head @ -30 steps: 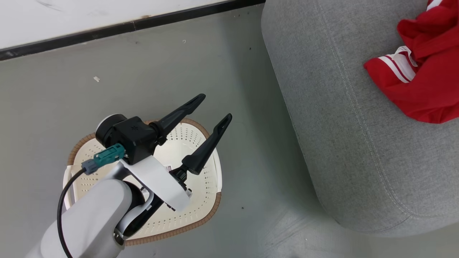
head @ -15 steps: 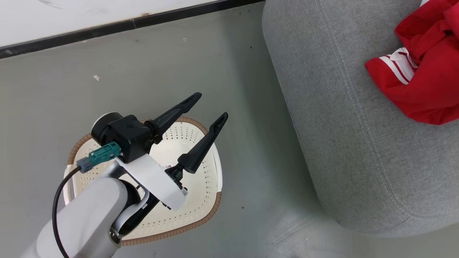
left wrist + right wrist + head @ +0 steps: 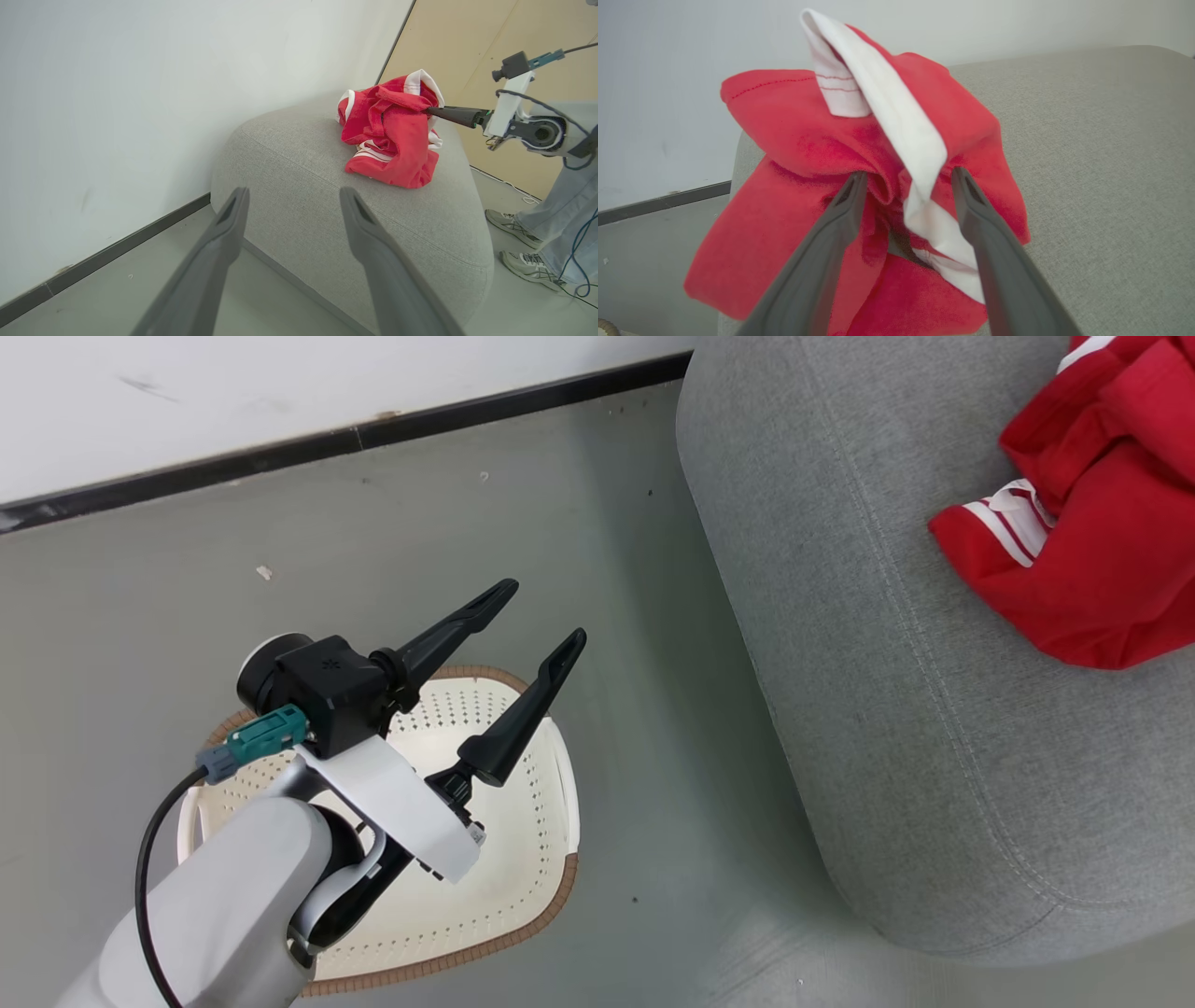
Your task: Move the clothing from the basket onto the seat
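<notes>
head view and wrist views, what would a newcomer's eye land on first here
The bright red clothing with white panels, bunched on the big grey seat at the head view's right, stands out first. In the right wrist view the right gripper sits open with red folds between the fingers. The open left gripper hangs over the cream basket on the floor at lower left.
</notes>
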{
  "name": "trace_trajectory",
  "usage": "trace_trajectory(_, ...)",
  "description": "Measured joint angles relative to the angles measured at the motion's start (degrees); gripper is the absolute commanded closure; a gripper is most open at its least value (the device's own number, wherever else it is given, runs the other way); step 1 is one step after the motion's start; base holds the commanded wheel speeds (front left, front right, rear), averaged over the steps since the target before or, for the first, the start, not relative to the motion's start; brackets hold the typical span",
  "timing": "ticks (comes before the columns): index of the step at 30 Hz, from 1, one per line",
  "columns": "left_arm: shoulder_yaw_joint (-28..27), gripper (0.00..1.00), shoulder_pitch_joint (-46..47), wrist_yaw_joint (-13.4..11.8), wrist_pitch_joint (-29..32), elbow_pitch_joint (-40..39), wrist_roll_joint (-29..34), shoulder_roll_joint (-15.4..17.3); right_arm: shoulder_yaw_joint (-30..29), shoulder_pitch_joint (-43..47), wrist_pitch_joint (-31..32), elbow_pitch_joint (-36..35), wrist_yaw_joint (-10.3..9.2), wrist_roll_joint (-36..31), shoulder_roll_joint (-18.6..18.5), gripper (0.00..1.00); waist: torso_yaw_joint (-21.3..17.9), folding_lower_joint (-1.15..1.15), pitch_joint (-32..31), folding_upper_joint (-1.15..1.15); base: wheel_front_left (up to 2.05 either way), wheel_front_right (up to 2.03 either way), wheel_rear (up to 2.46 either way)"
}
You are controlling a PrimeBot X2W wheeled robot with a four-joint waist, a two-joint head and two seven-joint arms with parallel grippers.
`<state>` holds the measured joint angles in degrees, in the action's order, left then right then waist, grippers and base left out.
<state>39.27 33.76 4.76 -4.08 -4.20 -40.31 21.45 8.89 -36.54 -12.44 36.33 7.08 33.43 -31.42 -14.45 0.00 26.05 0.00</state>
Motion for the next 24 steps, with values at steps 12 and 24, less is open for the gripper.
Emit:
trace_trajectory(12,-0.8,0.0,-0.2,0.0,-1.6,2.0,-0.5,-0.2,-3.3,4.9,-1.4,1.0,0.0,-1.2,-1.4,0.0,-0.8,0.0,-3.9,0.0,0.0,0.0,0.0)
trace_trajectory(24,-4.3,0.0,-2.6,-1.6,-4.4,4.7,-1.7,0.0,-8.8,5.7,-1.9,-10.5,0.0,-3.1,0.2,0.0,-1.1,0.0,-8.7,0.0,0.0,0.0,0.0)
